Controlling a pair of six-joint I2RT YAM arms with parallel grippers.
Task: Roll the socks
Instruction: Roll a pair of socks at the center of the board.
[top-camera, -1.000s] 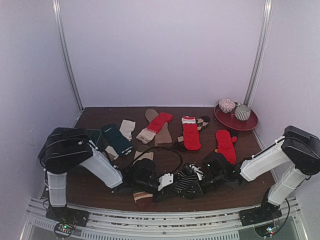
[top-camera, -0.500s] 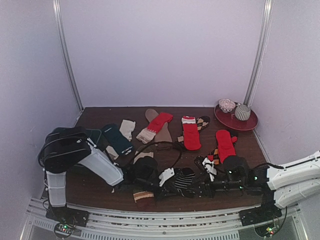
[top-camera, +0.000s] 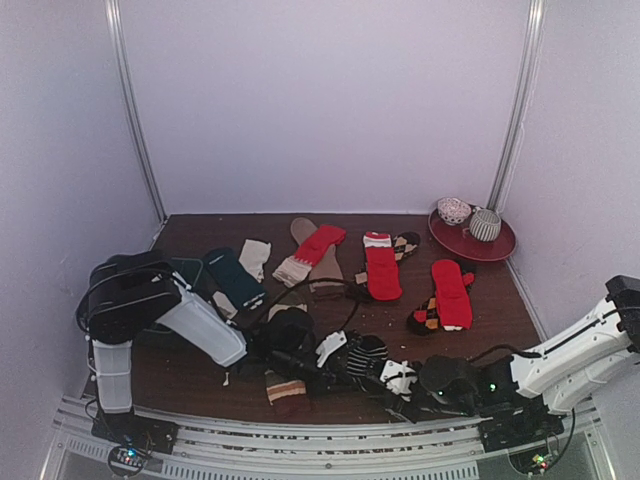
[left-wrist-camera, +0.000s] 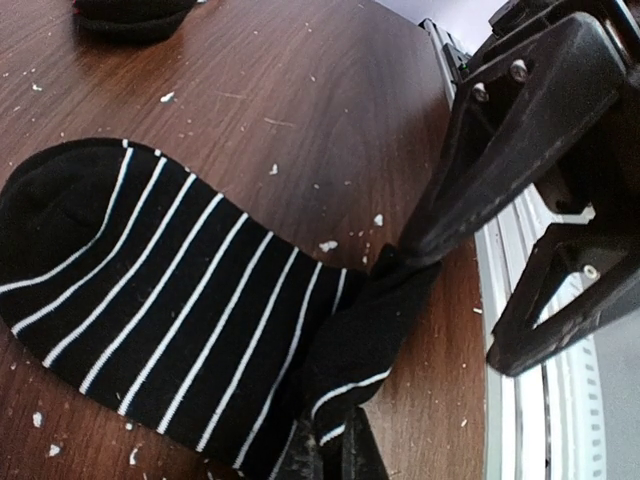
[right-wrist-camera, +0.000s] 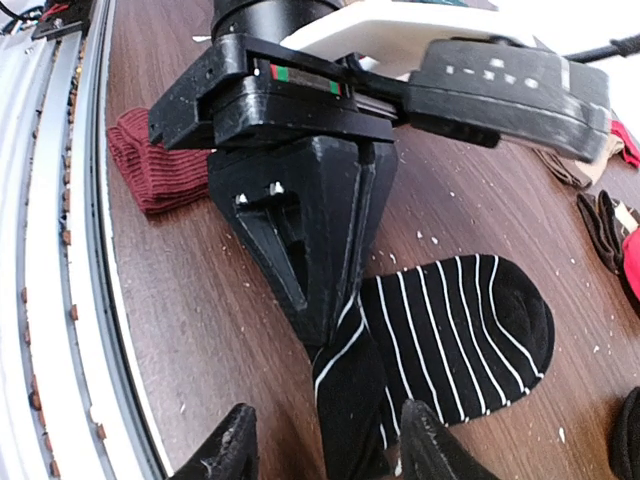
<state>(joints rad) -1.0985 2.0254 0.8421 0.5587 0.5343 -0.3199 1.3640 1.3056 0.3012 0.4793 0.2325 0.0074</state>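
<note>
A black-and-white striped sock (left-wrist-camera: 170, 290) lies flat near the table's front edge, also seen from above as the striped sock (top-camera: 367, 353). My left gripper (left-wrist-camera: 330, 462) is shut on its narrow twisted end. Opposite it, my right gripper (right-wrist-camera: 325, 445) stands open, and that same sock end (right-wrist-camera: 350, 400) lies between its fingertips without being pinched. From above, the left gripper (top-camera: 345, 371) and right gripper (top-camera: 385, 384) meet tip to tip. Other socks lie farther back: red ones (top-camera: 382, 270) (top-camera: 452, 290), a dark teal one (top-camera: 235, 278), a cream one (top-camera: 255, 257) and an argyle one (top-camera: 425, 315).
A tan sock with brown stripes (top-camera: 285, 388) and a dark red sock (right-wrist-camera: 150, 160) lie by the front edge. A red plate (top-camera: 500, 247) with two bowls stands at the back right. The metal rail (right-wrist-camera: 60, 300) runs along the near edge. A black cable (top-camera: 345, 300) loops over the table.
The right gripper has opened. Its arm has swung toward the front edge and now points left at the left gripper. An argyle sock has come into fuller view.
</note>
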